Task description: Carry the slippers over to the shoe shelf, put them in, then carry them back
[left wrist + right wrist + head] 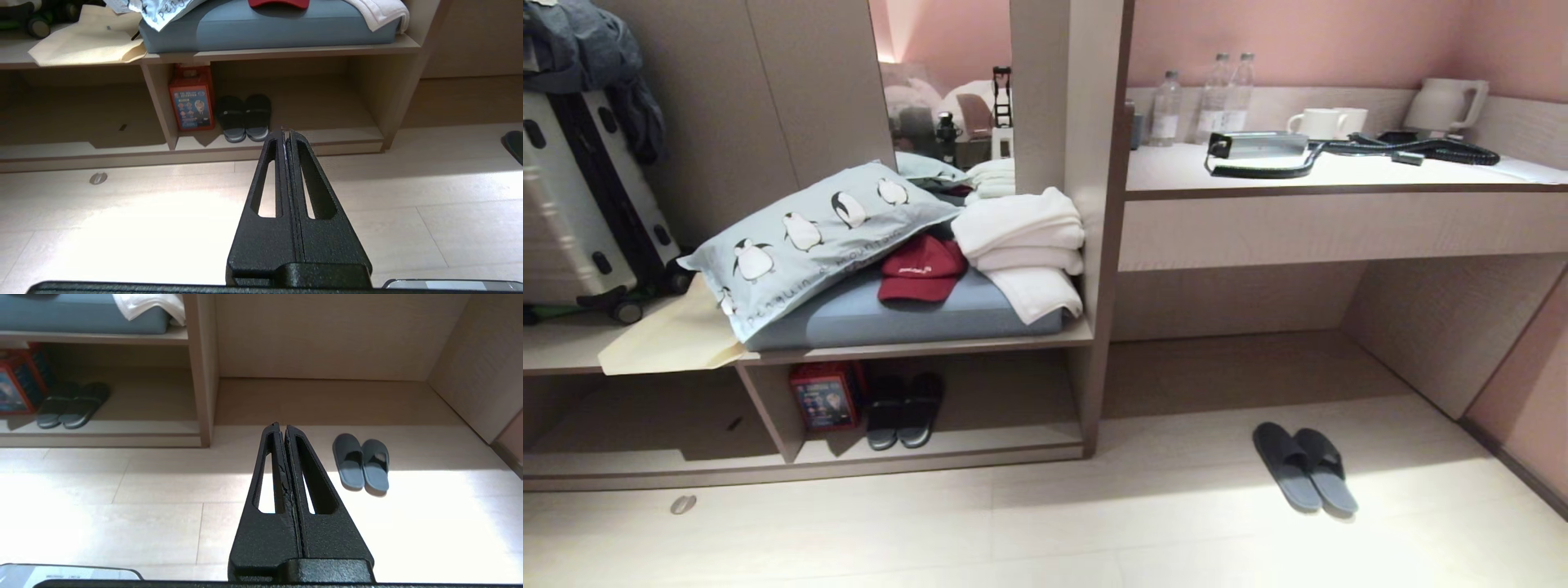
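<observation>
Blue-grey slippers (361,462) beyond right end effector (281,426)

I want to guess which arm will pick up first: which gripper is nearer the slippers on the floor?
Right. The right gripper hangs shut well short of the slippers; the left gripper, also shut, faces the shoe shelf, the slippers off to its side.

The flat dark blue-grey fabric slippers (1305,477) look soft and matt, sitting on smooth pale wood-look floor planks (1045,531). The low beige shoe shelf (931,447) is matt wood-grain board. Both black grippers (284,132) (281,426) have that rough, grainy plastic texture.
</observation>
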`<state>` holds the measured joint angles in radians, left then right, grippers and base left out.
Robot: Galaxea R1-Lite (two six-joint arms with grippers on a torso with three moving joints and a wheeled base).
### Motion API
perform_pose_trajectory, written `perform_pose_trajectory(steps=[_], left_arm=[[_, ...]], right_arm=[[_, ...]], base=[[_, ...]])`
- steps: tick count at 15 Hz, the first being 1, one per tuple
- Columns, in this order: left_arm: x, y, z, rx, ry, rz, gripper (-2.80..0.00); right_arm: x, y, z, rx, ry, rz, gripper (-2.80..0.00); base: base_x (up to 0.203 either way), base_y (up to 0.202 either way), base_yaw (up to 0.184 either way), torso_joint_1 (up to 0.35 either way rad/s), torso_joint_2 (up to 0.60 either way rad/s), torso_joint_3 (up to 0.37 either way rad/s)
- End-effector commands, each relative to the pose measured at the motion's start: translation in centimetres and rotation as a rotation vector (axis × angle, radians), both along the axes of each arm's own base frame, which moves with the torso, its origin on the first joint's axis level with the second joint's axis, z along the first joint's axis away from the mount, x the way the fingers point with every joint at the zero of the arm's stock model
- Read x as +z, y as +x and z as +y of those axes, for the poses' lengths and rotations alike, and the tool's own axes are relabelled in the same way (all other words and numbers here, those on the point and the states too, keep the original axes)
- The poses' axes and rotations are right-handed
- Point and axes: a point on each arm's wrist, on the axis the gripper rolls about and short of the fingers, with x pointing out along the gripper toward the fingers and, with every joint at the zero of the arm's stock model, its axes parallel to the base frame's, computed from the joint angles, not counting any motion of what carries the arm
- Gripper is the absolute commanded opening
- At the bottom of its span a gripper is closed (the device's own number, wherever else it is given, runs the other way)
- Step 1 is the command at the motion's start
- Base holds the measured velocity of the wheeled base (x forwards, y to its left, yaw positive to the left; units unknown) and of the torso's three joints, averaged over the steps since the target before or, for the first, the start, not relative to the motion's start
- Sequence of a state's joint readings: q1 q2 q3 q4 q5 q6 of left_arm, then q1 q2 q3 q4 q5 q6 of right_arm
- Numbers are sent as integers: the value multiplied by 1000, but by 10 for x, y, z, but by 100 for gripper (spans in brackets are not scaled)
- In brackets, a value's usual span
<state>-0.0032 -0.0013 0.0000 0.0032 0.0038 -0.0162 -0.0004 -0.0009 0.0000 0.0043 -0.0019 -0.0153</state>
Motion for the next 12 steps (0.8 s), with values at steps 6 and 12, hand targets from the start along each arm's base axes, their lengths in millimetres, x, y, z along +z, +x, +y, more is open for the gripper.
perform_pose_trajectory(steps=[6, 12], left_arm=[[0, 0, 0, 1, -1, 3, -280], [0, 0, 0, 1, -1, 3, -280]], right_arm=[[0, 0, 0, 1, 0, 1, -280], [0, 0, 0, 1, 0, 1, -280]], base=[[-197, 0, 1, 3, 3, 3], [-193, 0, 2, 4, 3, 1]])
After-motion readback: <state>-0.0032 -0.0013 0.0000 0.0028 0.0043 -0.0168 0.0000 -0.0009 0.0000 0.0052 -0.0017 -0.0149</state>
